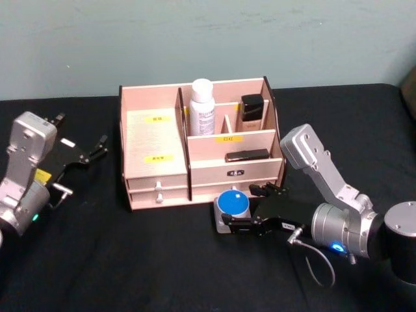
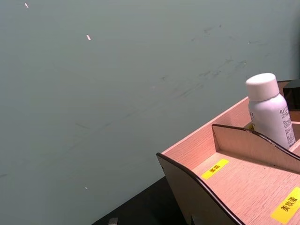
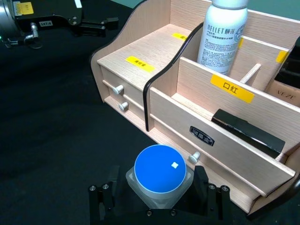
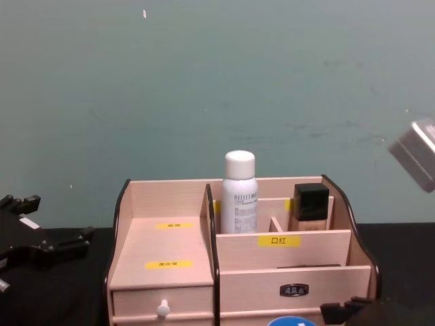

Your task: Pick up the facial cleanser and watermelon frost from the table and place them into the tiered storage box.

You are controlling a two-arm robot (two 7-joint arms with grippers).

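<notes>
The facial cleanser (image 1: 202,107), a tall white bottle, stands upright in a back compartment of the wooden tiered storage box (image 1: 156,177); it also shows in the chest view (image 4: 239,197) and the left wrist view (image 2: 272,112). The watermelon frost (image 1: 233,201), a clear jar with a blue lid (image 3: 160,168), sits just in front of the box's lower drawer. My right gripper (image 1: 238,209) is open around the jar, one black finger (image 3: 111,187) on each side. My left gripper (image 1: 99,148) hangs open and holds nothing, left of the box.
A beige bottle with a black cap (image 1: 252,112) stands in the back right compartment. A flat black item (image 1: 247,155) lies in the middle tier. Black cloth covers the table (image 1: 130,260). A green wall rises behind.
</notes>
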